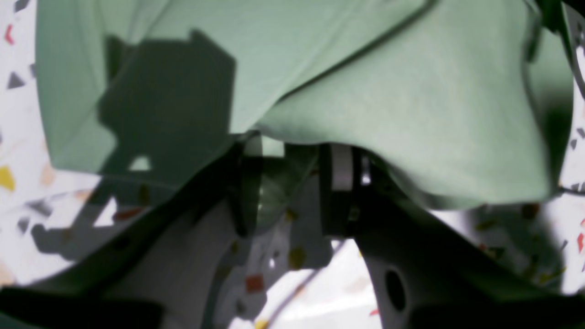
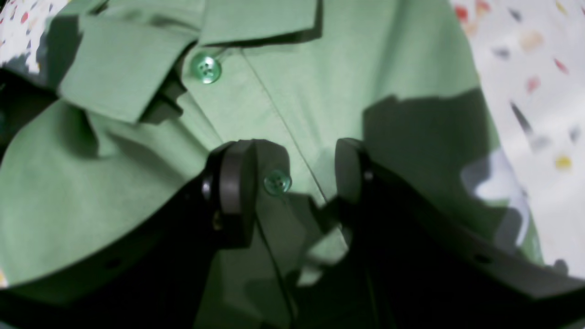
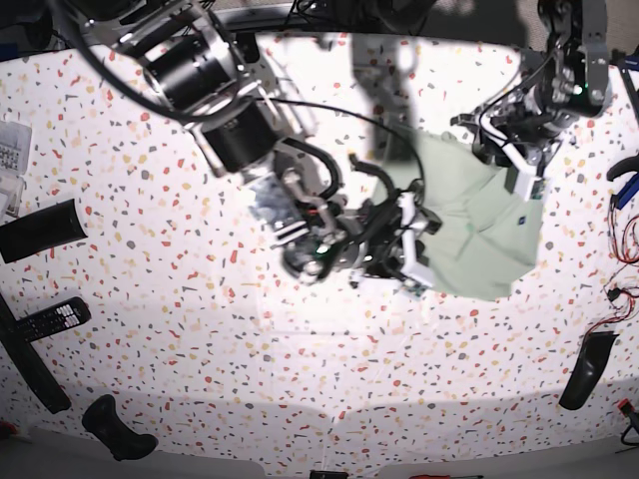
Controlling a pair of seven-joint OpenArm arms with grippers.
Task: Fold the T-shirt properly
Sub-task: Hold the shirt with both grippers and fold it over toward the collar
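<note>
Button-up shirt (image 3: 469, 225) is bunched at the table's (image 3: 200, 329) right. Left gripper (image 1: 292, 160) is pinched onto a cloth edge, lifted for folding. Right gripper (image 2: 292, 183) is pressed at the button placket, jaws part-open; a grip cannot be told.

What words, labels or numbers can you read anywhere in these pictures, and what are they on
No text can be read anywhere.
The button-up shirt carries a tiny dark label in the base view: too small to read.
The remote control at the table's edge has buttons: too small to read.
The white packet at the table's edge shows dark print: blurred, unreadable.
The wrist views show only plain cloth and buttons.
</note>
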